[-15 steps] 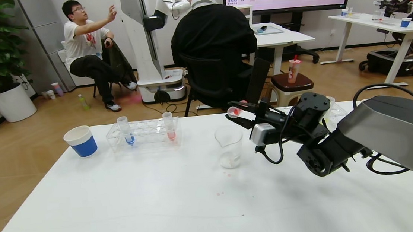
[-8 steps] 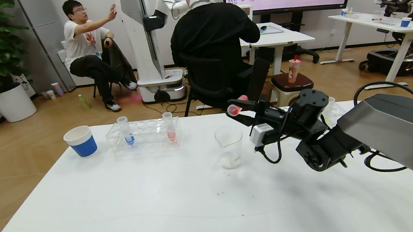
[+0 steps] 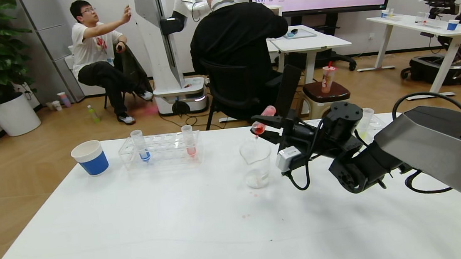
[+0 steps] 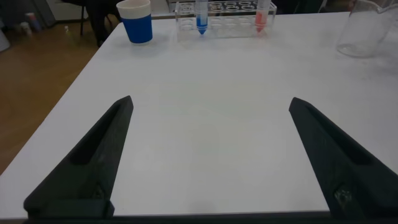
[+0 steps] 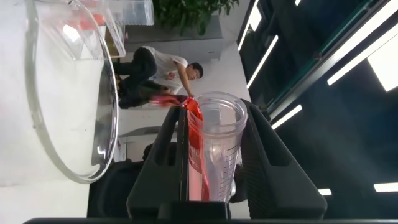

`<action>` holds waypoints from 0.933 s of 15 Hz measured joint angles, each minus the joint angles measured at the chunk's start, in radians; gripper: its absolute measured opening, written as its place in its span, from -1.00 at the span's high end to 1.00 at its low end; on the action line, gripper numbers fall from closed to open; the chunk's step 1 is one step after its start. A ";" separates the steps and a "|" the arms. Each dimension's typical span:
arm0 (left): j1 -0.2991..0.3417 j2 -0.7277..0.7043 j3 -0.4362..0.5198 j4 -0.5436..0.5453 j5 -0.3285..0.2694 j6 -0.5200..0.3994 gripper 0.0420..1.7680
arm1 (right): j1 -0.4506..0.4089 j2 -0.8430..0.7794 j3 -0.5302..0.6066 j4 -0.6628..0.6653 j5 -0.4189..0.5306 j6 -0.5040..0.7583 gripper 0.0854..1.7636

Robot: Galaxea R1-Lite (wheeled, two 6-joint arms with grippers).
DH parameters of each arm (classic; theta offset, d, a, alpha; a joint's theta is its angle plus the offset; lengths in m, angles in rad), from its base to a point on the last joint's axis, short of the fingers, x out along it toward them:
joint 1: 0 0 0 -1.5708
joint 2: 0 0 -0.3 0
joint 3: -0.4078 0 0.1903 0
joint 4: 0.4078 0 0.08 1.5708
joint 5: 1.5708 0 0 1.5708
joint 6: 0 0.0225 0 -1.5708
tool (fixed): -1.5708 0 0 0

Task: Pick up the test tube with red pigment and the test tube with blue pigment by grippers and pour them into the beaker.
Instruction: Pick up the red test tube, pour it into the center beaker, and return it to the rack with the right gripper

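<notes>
My right gripper (image 3: 260, 127) is shut on the test tube with red pigment (image 3: 263, 118) and holds it tilted, mouth down, just above the far rim of the beaker (image 3: 256, 162). In the right wrist view the tube (image 5: 214, 155) sits between the two fingers (image 5: 165, 155), and red liquid runs over its rim toward the beaker (image 5: 74, 93). The test tube with blue pigment (image 3: 142, 147) stands upright in the clear rack (image 3: 161, 152) at the far left. My left gripper (image 4: 210, 106) is open and empty over bare table, and is out of the head view.
A tube of paler pink-red liquid (image 3: 189, 141) stands in the same rack. A blue-and-white paper cup (image 3: 90, 157) sits left of the rack. A tube with yellow-green liquid (image 3: 364, 122) stands behind my right wrist. Small pink drops (image 3: 246, 215) mark the table near the beaker.
My right gripper has turned a little, tipping the red tube further over the beaker. The red liquid has moved to the tube's mouth.
</notes>
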 joint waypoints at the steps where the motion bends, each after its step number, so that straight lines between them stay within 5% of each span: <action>1: 0.000 0.000 0.000 0.000 0.000 0.000 -0.98 | 0.000 0.001 0.001 0.007 0.000 -0.022 0.49; 14: 0.000 0.000 0.000 0.000 -0.001 0.000 -0.98 | 0.005 -0.011 -0.010 0.015 0.001 -0.198 0.49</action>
